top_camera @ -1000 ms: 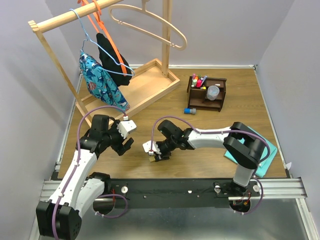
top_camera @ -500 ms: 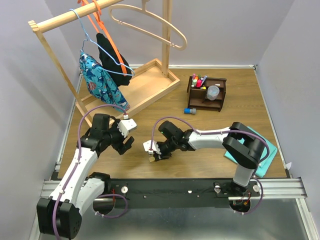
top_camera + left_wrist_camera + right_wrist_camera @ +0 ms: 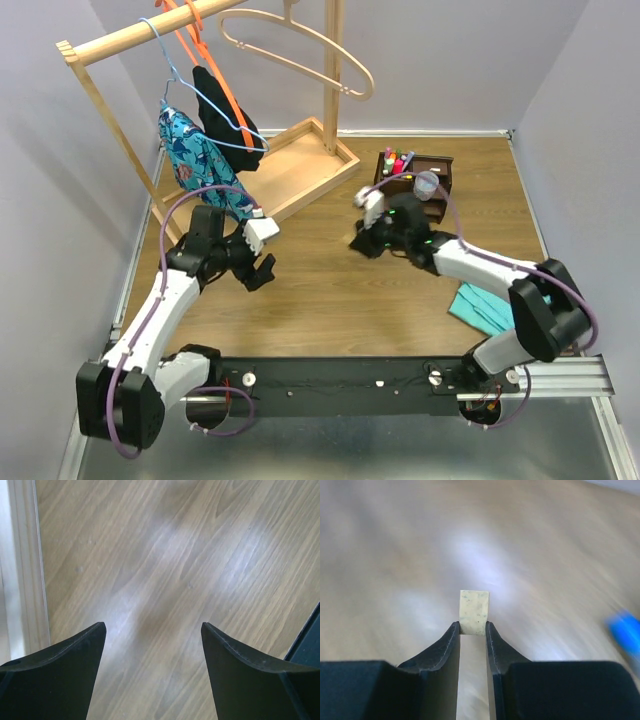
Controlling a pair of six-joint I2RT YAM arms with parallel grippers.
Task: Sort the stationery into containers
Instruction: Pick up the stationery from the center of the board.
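My right gripper (image 3: 472, 625) is shut on a tan eraser cube (image 3: 474, 611), which sticks out past the fingertips above the blurred table. In the top view this gripper (image 3: 363, 241) hangs just left of and in front of the dark brown organizer (image 3: 437, 200). The organizer holds coloured markers (image 3: 398, 161) and a grey round cup (image 3: 427, 184). A blue item (image 3: 625, 632) shows blurred at the right of the right wrist view. My left gripper (image 3: 262, 264) stands open over bare wood at the left, with nothing between its fingers (image 3: 75, 650).
The pale wooden rack base tray (image 3: 300, 165) and its rail with hangers and clothes (image 3: 205, 160) fill the back left. A folded teal cloth (image 3: 495, 308) lies front right under the right arm. The pale edge of the rack tray runs beside the left gripper.
My right gripper closed on the eraser at the front middle of the table and carried it back and right toward the organizer. The left gripper shifted slightly away from the front.
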